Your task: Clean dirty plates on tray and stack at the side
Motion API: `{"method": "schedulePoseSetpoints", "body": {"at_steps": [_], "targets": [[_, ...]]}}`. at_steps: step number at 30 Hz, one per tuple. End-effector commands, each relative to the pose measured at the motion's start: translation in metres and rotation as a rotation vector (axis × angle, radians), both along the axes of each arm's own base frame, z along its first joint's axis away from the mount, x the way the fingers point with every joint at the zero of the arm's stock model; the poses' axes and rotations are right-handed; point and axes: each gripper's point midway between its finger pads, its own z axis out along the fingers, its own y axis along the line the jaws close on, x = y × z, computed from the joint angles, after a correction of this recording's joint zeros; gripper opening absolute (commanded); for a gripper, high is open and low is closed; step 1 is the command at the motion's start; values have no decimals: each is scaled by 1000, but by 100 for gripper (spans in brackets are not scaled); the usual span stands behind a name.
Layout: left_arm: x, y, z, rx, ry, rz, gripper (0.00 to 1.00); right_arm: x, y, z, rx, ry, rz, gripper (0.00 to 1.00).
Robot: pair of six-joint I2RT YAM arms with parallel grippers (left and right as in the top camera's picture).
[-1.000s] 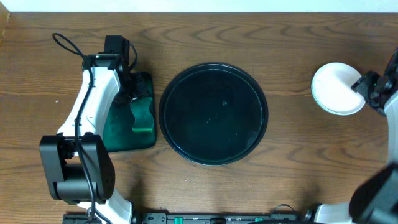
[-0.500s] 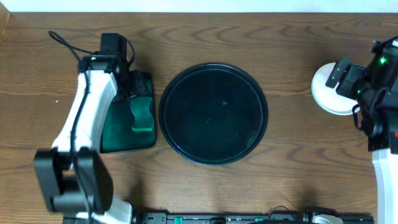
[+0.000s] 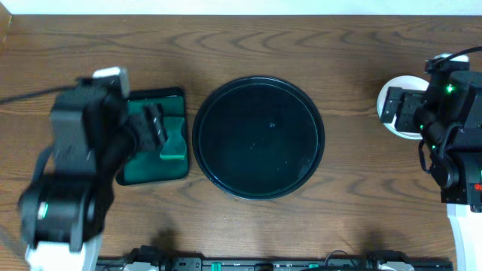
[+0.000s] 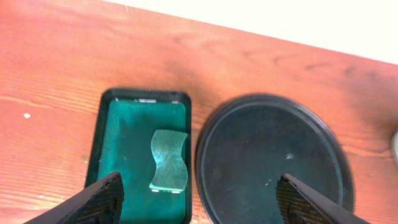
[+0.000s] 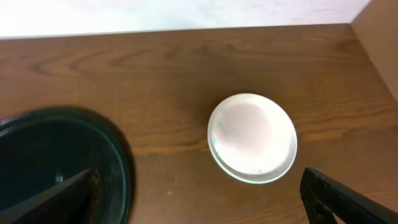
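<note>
The plates are being seen as a small stack lying on the bare brown worktop, well to the right of the tray and apart from it. The top plate is being shown as round, shallow and white, with a pale mint green rim peeping out beneath it along its lower left edge; how many plates are lying in the stack cannot be told. The tray is being shown as large, round and glossy black with a low raised rim.

The right claw is being held high over the worktop between tray and stack, its jaws spread wide with nothing between them. The left claw is likewise being held wide apart and gripping nothing, above a dark green rectangular tray in which a green sponge is lying.
</note>
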Motion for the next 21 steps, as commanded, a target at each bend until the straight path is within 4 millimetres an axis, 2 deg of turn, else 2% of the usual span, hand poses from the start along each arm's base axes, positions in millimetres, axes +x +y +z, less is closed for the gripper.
{"method": "schedulePoseSetpoints", "body": {"at_steps": [1,7,8,11,16,21], "targets": [[-35,6,26,17,-107,10,80,-3,11,7,-34,-14,69,99],[-87,15,43,-9,-204,50,81,-2,13,7,-34,-15,76,99],[-103,26,44,-3,-224,115,81,-2,13,7,-34,-14,76,99],[-124,38,48,11,-267,173,81,-2,13,7,-34,-13,75,99],[-150,41,58,-4,-355,176,81,-2,13,7,-35,-12,74,99],[-157,41,56,-5,-361,175,81,-4,13,5,-34,-2,75,99]]}}
